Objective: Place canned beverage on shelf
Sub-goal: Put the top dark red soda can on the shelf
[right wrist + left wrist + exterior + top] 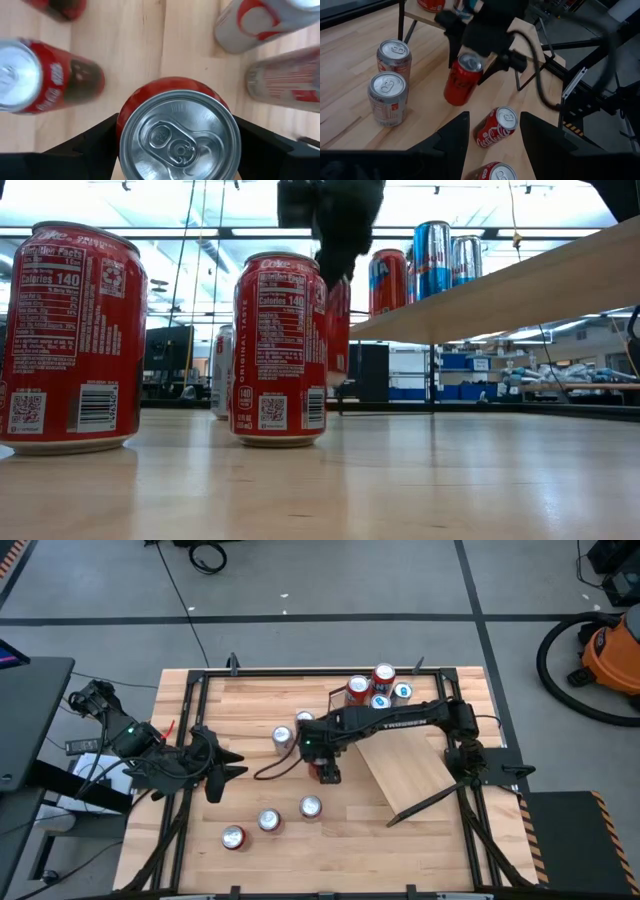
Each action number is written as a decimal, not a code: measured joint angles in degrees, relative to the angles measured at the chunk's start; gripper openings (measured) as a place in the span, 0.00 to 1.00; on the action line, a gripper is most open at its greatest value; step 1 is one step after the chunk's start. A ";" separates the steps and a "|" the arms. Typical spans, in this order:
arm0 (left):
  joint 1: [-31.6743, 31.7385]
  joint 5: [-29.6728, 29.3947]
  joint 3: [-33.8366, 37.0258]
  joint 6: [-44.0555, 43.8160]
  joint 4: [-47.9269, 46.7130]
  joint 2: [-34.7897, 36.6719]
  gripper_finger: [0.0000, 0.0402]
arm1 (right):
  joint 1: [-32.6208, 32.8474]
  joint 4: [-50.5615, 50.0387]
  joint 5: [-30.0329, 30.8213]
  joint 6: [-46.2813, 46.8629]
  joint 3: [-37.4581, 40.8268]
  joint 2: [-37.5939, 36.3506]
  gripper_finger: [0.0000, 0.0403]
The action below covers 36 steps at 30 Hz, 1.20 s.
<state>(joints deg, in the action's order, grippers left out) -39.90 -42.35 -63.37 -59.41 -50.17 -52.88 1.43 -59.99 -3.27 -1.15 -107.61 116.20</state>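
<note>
Wooden tabletop (340,840) crowded; right gripper (175,145) clamps red can (179,135), left gripper (490,135) half-open, empty; lift risks clipping shelf (405,768) edge.

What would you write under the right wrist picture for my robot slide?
Right gripper closed around an upright red can on the wooden table, other cans nearby.

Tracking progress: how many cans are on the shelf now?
4, clustered at the shelf's far end: two red cans, two blue cans. The right arm alongside may hide another.
</note>
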 joint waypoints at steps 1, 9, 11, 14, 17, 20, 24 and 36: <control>0.00 -0.02 0.02 0.06 0.00 0.02 0.46 | 0.00 -1.66 0.00 0.50 -1.57 0.00 0.80; 0.00 -0.04 0.02 0.28 -0.03 0.00 0.46 | 0.41 -15.56 -1.27 5.90 -13.76 0.00 0.80; 0.00 -0.06 0.02 0.95 -0.04 0.01 0.46 | 0.85 -18.35 -1.27 5.92 -16.34 -0.01 0.80; 0.00 -0.27 0.02 2.22 -0.06 0.01 0.46 | 1.91 -22.44 -1.28 6.52 -19.36 -0.04 0.80; 0.00 -1.51 0.02 3.46 -0.07 0.01 0.46 | 3.12 -27.19 -1.34 7.78 -21.90 -0.07 0.80; 0.00 -2.21 0.02 4.70 -0.07 0.02 0.46 | 4.45 -30.38 -1.33 8.74 -23.48 -0.07 0.81; 0.00 -3.02 0.00 6.59 -0.05 0.02 0.46 | 6.05 -29.32 -1.11 9.01 -23.53 -2.36 0.81; 0.00 -3.08 0.01 7.77 -0.04 0.01 0.46 | 6.12 -29.95 8.79 14.97 -21.38 -13.56 0.81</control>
<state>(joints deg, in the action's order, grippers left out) -39.90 -45.43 -63.36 -51.64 -50.22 -52.88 7.55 -89.94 5.52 13.83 -128.98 102.64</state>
